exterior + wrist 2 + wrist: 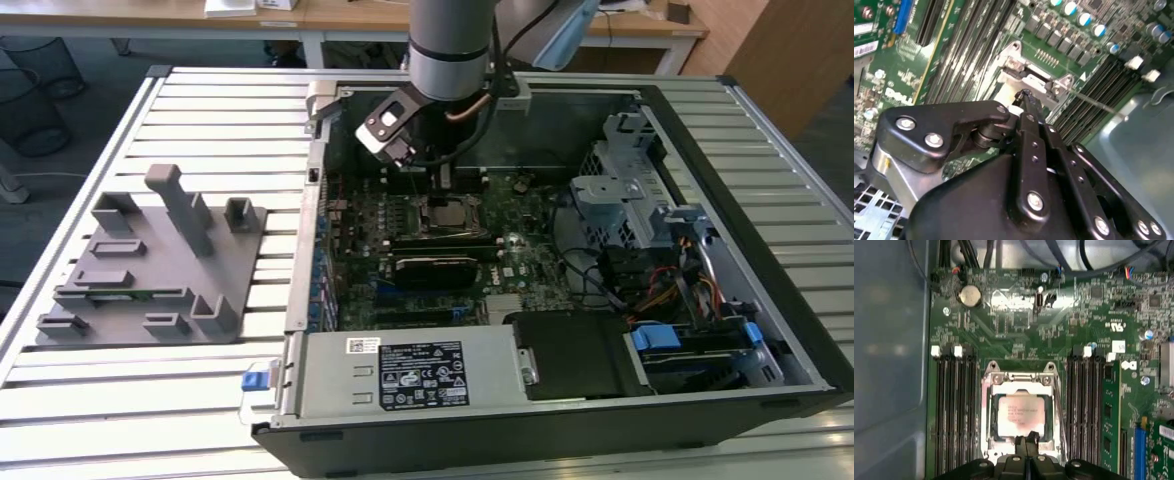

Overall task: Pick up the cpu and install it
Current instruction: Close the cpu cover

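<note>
cpu [1021, 415] lay flat in its socket frame [1021, 376] on the green motherboard [1019, 325], silvery top up, between two banks of black memory slots [954, 405]. The claw [1027, 440] hung just over the chip's near edge. Its fingers looked clenched tip to tip with nothing between them, and whether they touched the plate I could not tell.

In the exterior view the open computer case [787, 330] lay on its side on a desk [200, 100] of pale metal slats, and the arm [447, 45] reached down into it from above. A grey power supply [414, 372] sat at the case's near end. A grey moulded fixture [154, 260] stood on the slats at the exterior view's left, well apart from the case. Behind ran a wooden desk [347, 15], with wire baskets [34, 60] on the grey floor [80, 150] beside it.
</note>
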Tool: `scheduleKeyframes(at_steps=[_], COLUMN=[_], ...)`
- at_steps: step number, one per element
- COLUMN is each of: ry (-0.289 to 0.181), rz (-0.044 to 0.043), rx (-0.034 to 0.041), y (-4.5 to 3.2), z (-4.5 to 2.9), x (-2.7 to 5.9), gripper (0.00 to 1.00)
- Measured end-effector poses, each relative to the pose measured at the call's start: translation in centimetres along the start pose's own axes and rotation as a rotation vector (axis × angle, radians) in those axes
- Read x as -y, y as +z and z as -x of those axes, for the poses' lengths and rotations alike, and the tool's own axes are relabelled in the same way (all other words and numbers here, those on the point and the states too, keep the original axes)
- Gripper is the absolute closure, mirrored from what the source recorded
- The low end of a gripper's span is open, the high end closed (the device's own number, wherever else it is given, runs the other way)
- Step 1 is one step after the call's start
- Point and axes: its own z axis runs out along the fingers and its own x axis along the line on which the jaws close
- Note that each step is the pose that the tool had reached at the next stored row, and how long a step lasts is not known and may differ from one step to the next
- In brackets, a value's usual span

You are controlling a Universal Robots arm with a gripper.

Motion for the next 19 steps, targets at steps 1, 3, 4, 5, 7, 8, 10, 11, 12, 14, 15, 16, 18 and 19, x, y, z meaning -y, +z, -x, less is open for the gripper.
scheduleKeyframes(at_steps=[1, 3, 4, 5, 7, 8, 10, 11, 12, 14, 15, 16, 18, 19], ry=[0.000, 0.000, 0.000, 0.000, 0.000, 0.000, 0.000, 0.000, 0.000, 0.000, 0.000, 0.000, 0.000, 0.000], rz=[-0.0001, 0.0001, 0.0001, 0.0000, 0.0000, 0.0001, 0.0001, 0.0001, 0.0000, 0.0000, 0.0000, 0.0000, 0.0000, 0.0000], rx=[0.0001, 0.0000, -0.0001, 0.0000, -0.0001, -0.0001, -0.0001, -0.0001, -0.0001, 0.0000, 0.0000, 0.0000, 0.0000, 0.0000], y=[0.12, 0.38, 0.48, 0.56, 0.72, 0.82, 1.02, 1.12, 1.22, 1.41, 1.50, 1.59, 1.77, 1.85], z=[0.00, 0.00, 0.00, 0.00, 0.00, 0.00, 0.00, 0.00, 0.00, 0.00, 0.00, 0.00, 0.00, 0.00], x=[0.15, 0.26, 0.27, 0.28, 0.33, 0.37, 0.44, 0.46, 0.48, 0.51, 0.52, 0.53, 0.54, 0.55], gripper=[0.89, 0.89, 0.89, 0.89, 0.89, 0.89, 0.89, 0.89, 0.89, 0.89, 0.89, 0.89, 0.89, 0.89])
